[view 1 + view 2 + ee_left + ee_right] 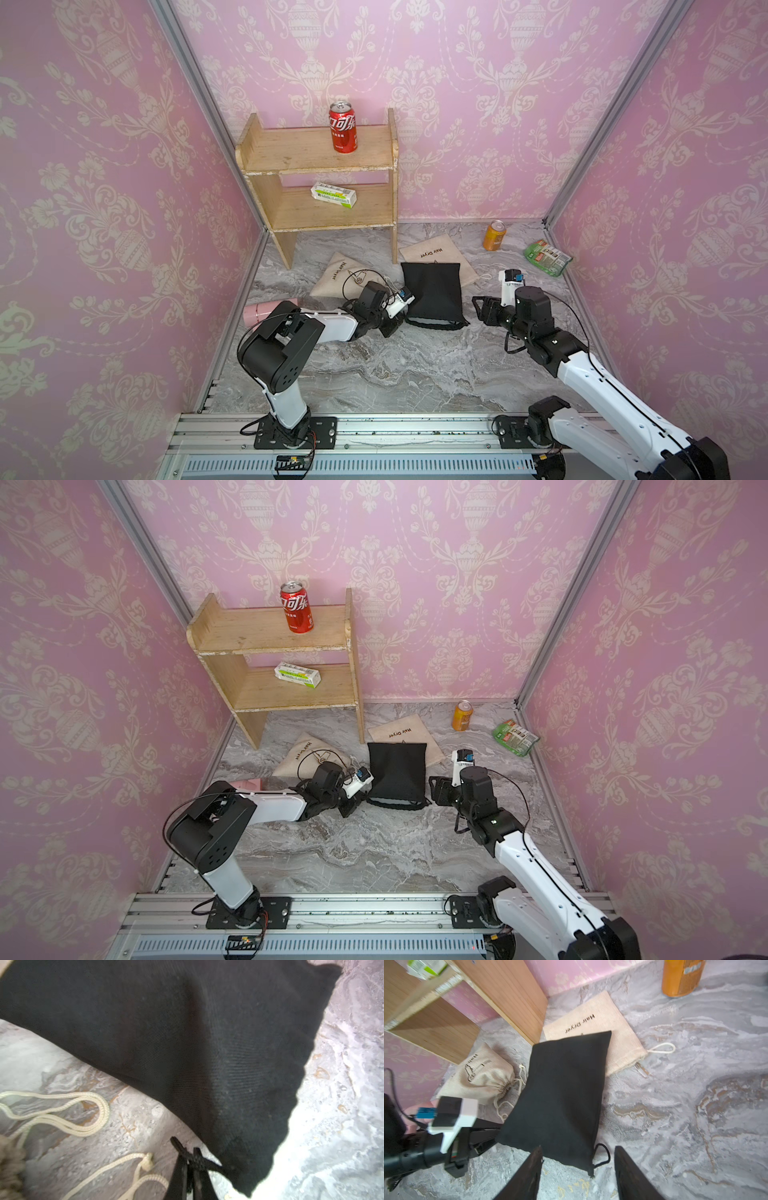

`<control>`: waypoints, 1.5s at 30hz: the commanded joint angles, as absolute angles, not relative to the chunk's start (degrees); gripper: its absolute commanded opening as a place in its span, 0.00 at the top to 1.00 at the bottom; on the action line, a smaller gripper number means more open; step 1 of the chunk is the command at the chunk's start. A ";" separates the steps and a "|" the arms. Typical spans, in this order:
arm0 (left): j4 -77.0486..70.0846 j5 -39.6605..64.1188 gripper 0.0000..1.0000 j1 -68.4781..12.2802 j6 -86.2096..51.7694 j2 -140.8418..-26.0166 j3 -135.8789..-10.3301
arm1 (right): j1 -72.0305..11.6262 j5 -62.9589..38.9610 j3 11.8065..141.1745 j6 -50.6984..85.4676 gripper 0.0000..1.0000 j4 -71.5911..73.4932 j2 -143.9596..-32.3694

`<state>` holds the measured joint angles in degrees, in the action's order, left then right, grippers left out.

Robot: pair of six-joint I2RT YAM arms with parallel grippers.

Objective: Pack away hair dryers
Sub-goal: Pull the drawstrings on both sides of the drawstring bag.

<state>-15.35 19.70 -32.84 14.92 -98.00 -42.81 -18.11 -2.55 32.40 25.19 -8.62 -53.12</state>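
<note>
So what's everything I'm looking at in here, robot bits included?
shelf: one, light wood, back left corner
cola can: one, red, top shelf
box: one, white and green, lower shelf
orange can: one, orange, by back wall
packet: one, green, back right corner
beige pouches: two, beige, before the shelf
black pouch: one, black, centre
hair dryer: one seen, pale pink, mostly behind left arm
left gripper: one, black, shut on black pouch's corner
right gripper: one, black, open beside that pouch

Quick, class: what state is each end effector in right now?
Left end effector: shut on the black pouch's corner.
Right end effector: open, holding nothing.
</note>
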 commanded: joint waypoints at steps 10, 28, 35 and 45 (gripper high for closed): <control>-14.53 15.92 1.00 -32.63 6.76 -91.35 -45.69 | -17.58 -4.98 37.13 43.37 0.40 -22.85 -60.32; -18.52 16.24 1.00 -34.95 3.43 -90.88 -43.52 | -12.39 -15.86 23.46 85.69 0.42 1.41 -67.46; -19.22 16.35 1.00 -35.41 3.34 -90.18 -43.34 | -12.41 -12.49 20.94 95.12 0.42 5.27 -68.09; -20.57 17.50 1.00 -35.55 2.64 -90.27 -43.50 | -12.39 -13.75 20.34 101.09 0.45 11.70 -75.48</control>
<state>-19.29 17.02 -35.11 3.84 -91.83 -44.18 -12.71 -14.17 21.45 97.82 9.98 -73.45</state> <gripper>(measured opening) 0.064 0.558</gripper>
